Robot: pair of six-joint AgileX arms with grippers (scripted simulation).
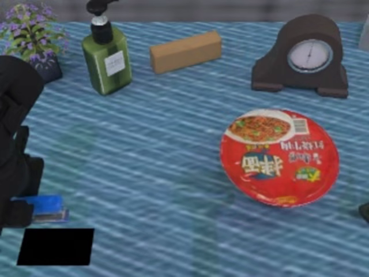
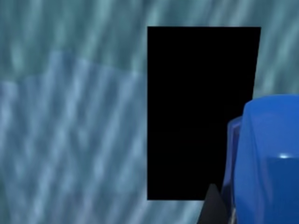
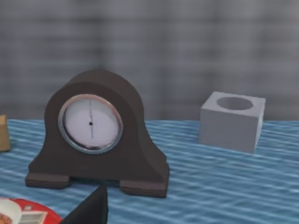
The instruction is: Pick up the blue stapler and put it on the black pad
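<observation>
The blue stapler (image 1: pixel 44 206) hangs at the table's front left, just behind the black pad (image 1: pixel 56 246). My left gripper (image 1: pixel 26 209) is shut on the blue stapler from the left side. In the left wrist view the stapler (image 2: pixel 268 163) fills the near corner, with one dark fingertip (image 2: pixel 212 207) against its side. The pad (image 2: pixel 201 112) lies flat on the cloth beyond it, and the stapler overlaps the pad's edge in that view. My right gripper (image 1: pixel 365 212) is parked at the right edge of the table, open, with one fingertip (image 3: pixel 96 205) showing.
At the back stand a flower pot (image 1: pixel 34 40), a green soap bottle (image 1: pixel 106 55), a tan block (image 1: pixel 185 51) and a brown mantel clock (image 1: pixel 302 57). A red noodle bowl (image 1: pixel 279 157) sits right of centre. A grey cube with a hole (image 3: pixel 232 120) stands beyond the clock.
</observation>
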